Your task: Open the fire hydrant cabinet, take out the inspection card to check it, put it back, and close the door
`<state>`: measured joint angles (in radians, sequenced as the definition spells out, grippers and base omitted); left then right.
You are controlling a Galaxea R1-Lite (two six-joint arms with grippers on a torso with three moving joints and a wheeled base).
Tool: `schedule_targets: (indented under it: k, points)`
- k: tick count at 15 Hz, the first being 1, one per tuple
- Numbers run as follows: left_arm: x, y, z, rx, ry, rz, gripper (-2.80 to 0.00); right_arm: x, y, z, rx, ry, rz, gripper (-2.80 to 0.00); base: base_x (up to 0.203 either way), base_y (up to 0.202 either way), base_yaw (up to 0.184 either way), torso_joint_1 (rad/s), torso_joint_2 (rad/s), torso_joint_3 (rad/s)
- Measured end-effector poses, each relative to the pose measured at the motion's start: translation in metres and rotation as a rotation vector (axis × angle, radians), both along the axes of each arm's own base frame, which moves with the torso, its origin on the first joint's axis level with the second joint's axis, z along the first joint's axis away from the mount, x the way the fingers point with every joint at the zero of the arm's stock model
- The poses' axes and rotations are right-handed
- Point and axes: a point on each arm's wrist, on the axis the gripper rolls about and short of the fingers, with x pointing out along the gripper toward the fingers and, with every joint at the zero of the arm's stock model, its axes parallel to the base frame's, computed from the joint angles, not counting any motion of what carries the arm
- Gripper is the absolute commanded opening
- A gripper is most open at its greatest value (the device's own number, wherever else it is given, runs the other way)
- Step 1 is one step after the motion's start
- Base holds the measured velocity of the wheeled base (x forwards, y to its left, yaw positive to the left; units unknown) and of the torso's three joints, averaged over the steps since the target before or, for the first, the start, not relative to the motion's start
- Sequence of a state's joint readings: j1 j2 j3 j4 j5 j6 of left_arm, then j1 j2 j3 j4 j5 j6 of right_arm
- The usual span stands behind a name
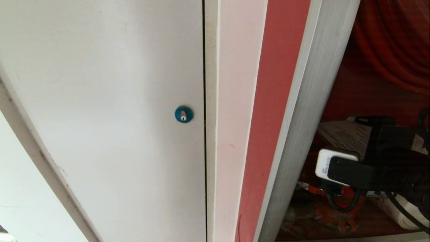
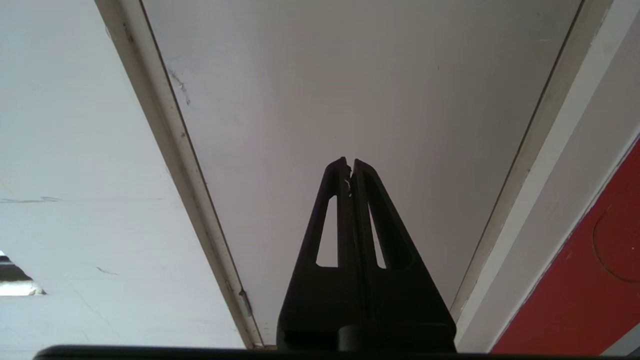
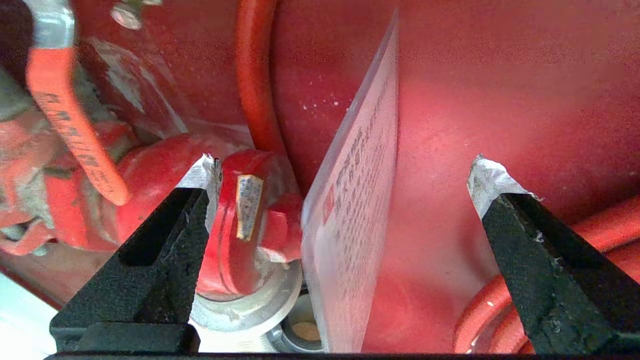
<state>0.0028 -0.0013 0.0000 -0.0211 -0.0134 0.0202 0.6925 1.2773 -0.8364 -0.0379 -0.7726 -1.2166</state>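
Inside the fire hydrant cabinet [image 3: 500, 90], the right tool [image 3: 345, 170] is spread wide around the upright inspection card [image 3: 350, 215], beside the red valve [image 3: 240, 220], gripping nothing.

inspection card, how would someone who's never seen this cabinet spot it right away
Look into the open fire hydrant cabinet, with its red interior. There the inspection card stands on edge beside the red valve, between the open right gripper fingers. It is the only pale printed sheet among red parts.

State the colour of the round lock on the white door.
Blue round lock, with a silver keyhole centre; clearest in the head view.
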Motion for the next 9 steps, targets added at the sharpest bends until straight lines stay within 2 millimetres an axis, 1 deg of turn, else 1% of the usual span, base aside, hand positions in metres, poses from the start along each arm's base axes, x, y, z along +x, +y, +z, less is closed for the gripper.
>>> schedule_targets:
  k: [2,3,9]
  points:
    - [0.0000,0.0000,0.0000,0.000,0.000,0.000,-2.80,0.0031,0.0012,0.0001,0.006,-0.004,-0.002,0.00,0.000,0.000,0.000,0.000,0.00,0.000]
    - [0.0000,0.0000,-0.0001,-0.001,0.001,0.000,-2.80,0.0047,0.0024,0.0001,0.010,-0.010,-0.002,-2.80,0.000,0.000,0.000,0.000,0.00,0.000]
    - [0.0000,0.0000,0.0000,-0.001,0.000,0.000,-2.80,0.0088,0.0030,-0.0033,0.002,0.000,-0.012,-2.80,0.000,0.000,0.000,0.000,0.00,0.000]
